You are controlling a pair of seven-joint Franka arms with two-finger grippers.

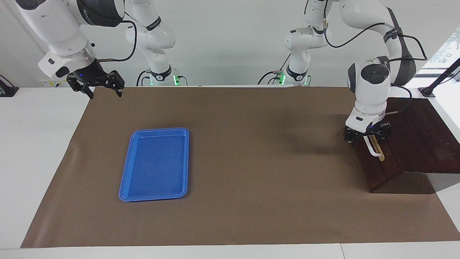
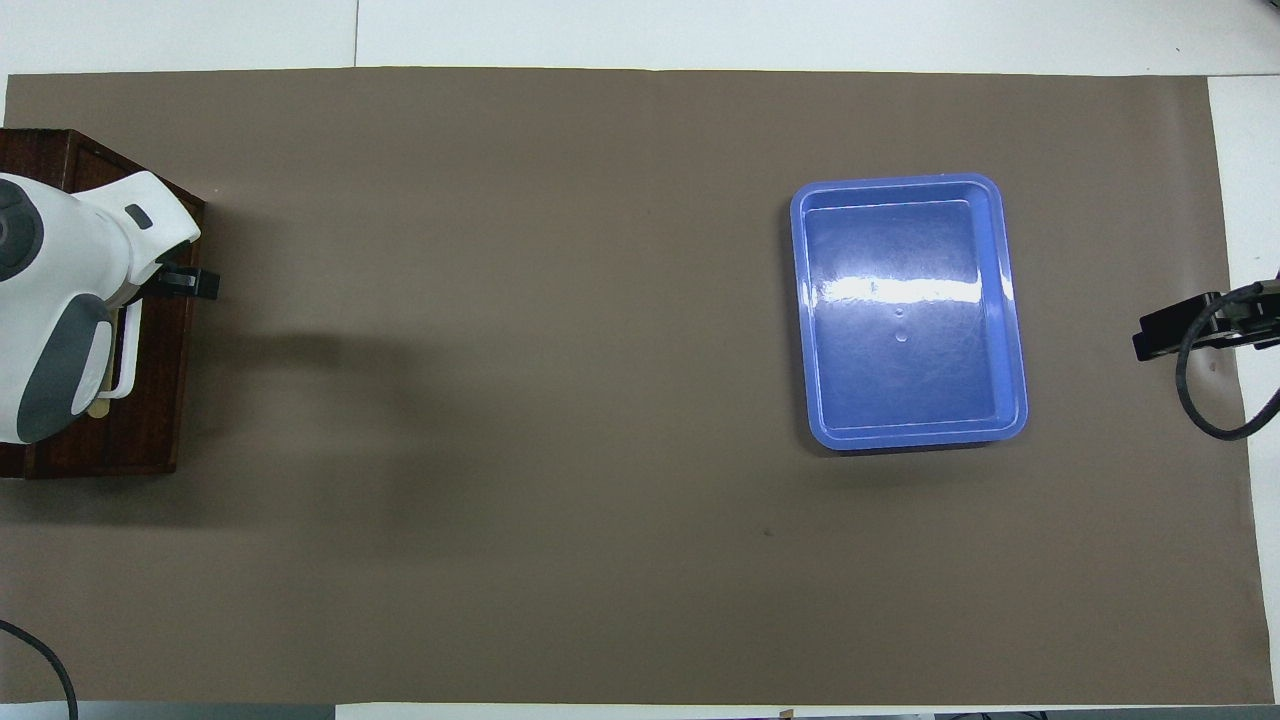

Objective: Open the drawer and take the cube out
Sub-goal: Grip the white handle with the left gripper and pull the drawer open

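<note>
Overhead view: left gripper [image 1: 366,136] hides part of handle [image 1: 373,150], fingers wide; drawer [image 1: 377,165] shut; right gripper [image 1: 96,87] fingers wide.

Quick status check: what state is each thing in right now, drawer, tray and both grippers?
Drawer: shut.
Handle: left gripper at it.
Tray: empty, flat on the table.
Left gripper: open, at the handle.
Right gripper: open, waiting, holding nothing.
</note>
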